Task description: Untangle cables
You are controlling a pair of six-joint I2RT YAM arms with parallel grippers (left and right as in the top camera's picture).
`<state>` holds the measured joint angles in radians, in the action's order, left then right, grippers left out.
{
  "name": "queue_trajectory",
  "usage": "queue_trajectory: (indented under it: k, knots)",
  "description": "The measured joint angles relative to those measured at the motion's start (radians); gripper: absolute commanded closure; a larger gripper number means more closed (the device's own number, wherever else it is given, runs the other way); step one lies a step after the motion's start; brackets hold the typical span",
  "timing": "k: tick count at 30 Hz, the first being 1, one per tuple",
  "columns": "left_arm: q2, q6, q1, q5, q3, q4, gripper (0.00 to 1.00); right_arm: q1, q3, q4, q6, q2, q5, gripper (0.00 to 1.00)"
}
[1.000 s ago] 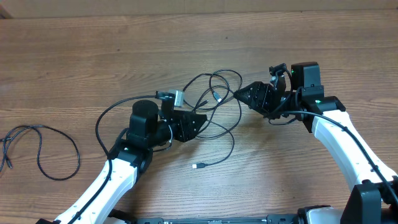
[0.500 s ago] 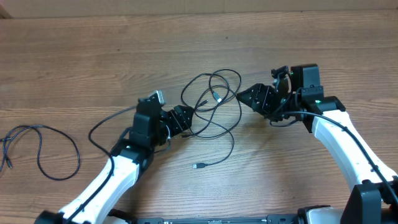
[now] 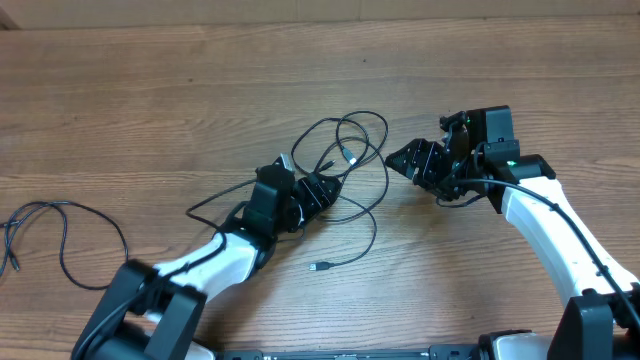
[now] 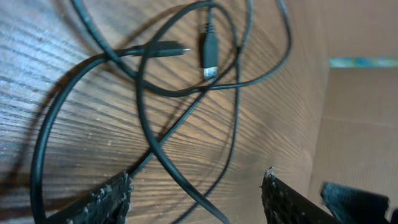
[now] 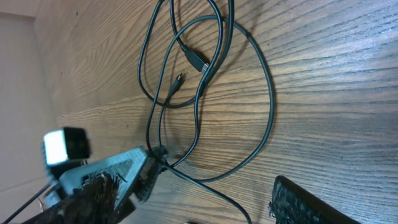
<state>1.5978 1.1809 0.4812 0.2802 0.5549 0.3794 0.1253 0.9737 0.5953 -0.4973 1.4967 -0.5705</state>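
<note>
The tangled cables lie as thin black loops mid-table, one plug trailing toward the near edge. My left gripper sits at the tangle's left side, open, and a strand runs across the gap between its fingers. Two plug ends lie just beyond it. My right gripper is open at the tangle's right edge. In its wrist view the right gripper straddles another strand without pinching it. A separate cable lies looped at the far left.
Bare wooden tabletop surrounds the tangle. My left arm's own camera cable loops beside it. The left gripper's body shows close to the right gripper's left finger in the right wrist view.
My left arm turned and came down toward the tangle, its jaws spreading wider. The arm's camera cable shifted rightward with it. My right gripper backed off slightly to the right.
</note>
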Motion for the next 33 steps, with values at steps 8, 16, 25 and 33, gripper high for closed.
queue_trajectory:
  k: [8, 16, 25, 33]
  knots:
    - [0.15, 0.116, 0.0, -0.001, -0.003, 0.206, 0.96, 0.0, 0.0, 0.002, 0.0, 0.0, 0.002, 0.22]
    - [0.164, 0.046, -0.015, 0.099, -0.005, 0.484, 0.96, 0.0, 0.0, 0.06, 0.0, 0.0, 0.002, 0.21]
    - [0.116, -0.056, -0.169, 0.455, -0.003, 0.687, 0.96, 0.0, 0.0, 0.07, 0.0, 0.0, 0.002, 0.21]
    - [-0.054, -0.104, -0.233, 0.634, -0.003, 0.697, 0.96, 0.0, 0.0, 0.022, 0.0, 0.0, 0.002, 0.21]
